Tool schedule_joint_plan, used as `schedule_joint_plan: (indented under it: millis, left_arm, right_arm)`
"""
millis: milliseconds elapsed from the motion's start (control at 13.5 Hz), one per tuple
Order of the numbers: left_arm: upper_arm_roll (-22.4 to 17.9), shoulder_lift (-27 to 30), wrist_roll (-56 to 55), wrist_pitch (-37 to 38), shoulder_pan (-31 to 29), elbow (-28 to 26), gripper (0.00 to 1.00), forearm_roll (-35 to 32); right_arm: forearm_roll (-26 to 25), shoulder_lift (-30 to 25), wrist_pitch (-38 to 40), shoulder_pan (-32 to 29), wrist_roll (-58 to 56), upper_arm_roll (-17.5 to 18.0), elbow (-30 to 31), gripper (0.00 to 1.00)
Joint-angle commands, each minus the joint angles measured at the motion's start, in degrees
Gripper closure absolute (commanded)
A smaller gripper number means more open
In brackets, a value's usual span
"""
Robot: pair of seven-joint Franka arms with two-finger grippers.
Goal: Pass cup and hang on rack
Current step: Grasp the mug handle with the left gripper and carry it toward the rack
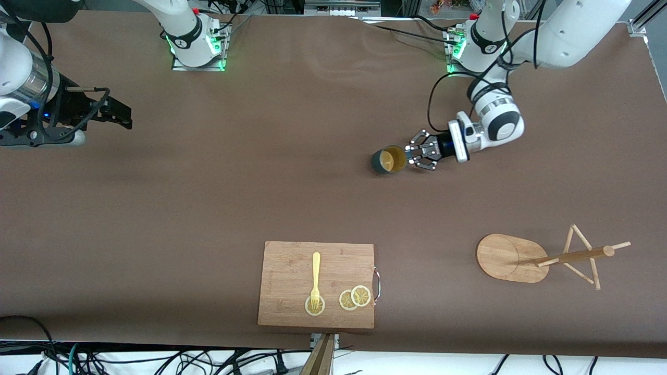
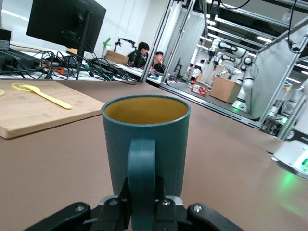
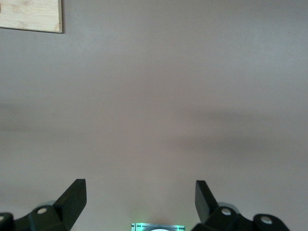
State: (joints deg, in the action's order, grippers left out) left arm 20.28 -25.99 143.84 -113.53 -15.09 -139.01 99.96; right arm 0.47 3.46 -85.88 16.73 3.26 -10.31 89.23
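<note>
Upright above the worktop [image 1: 208, 208], the cup [image 1: 388, 160] is held just ahead of the left end effector [image 1: 414, 153], clamped on its handle [image 2: 141, 180]. Rigid and probably light, it suits that grip. Right end effector [image 1: 125, 115] waits, fingers apart, well away.

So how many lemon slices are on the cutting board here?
3, all on the board near its front-camera edge: one slice under the fork's tines, two overlapping beside it toward the left arm's end. None seems hidden.
</note>
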Motion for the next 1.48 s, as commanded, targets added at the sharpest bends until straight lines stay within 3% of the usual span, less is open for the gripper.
schedule_joint_plan:
  millis: [0, 223, 371, 594, 742, 1039, 1410]
  left_arm:
    - [0.55, 7.34, -13.19, 1.99, -8.87, -0.65, 1.0, -12.99]
    - [-0.06, 7.35, -22.08, 10.86, -17.05, 0.84, 1.0, -19.35]
    - [0.02, 7.01, -30.77, 14.37, -22.15, 4.87, 1.0, -26.89]
    - [-0.15, 4.73, -41.24, 22.02, -28.57, 9.71, 1.0, -30.78]
    - [-0.06, 0.61, -50.27, 27.1, -32.09, 17.06, 1.0, -34.03]
    - [-0.06, -6.34, -70.57, 32.23, -35.7, 28.6, 1.0, -36.16]
    - [-0.06, -7.94, -97.39, 32.58, -35.98, 35.01, 1.0, -36.24]
  right_arm:
    - [0.14, -3.98, -2.71, -7.65, -0.98, 7.73, 4.8, 0.0]
    - [0.06, -3.99, -3.07, -8.2, -1.94, 8.28, 4.55, 0.0]
    - [-0.03, -3.9, -3.24, -8.2, -1.94, 8.28, 4.55, 0.0]
    - [0.06, -3.81, -3.77, -8.2, -1.94, 8.28, 4.55, 0.0]
    - [0.06, -3.64, -4.91, -8.2, -1.94, 8.28, 4.55, 0.0]
    - [0.14, -3.55, -6.14, -8.2, -1.94, 8.46, 4.55, 0.0]
    - [0.5, -3.37, -6.5, -8.2, -1.94, 8.46, 4.55, 0.0]
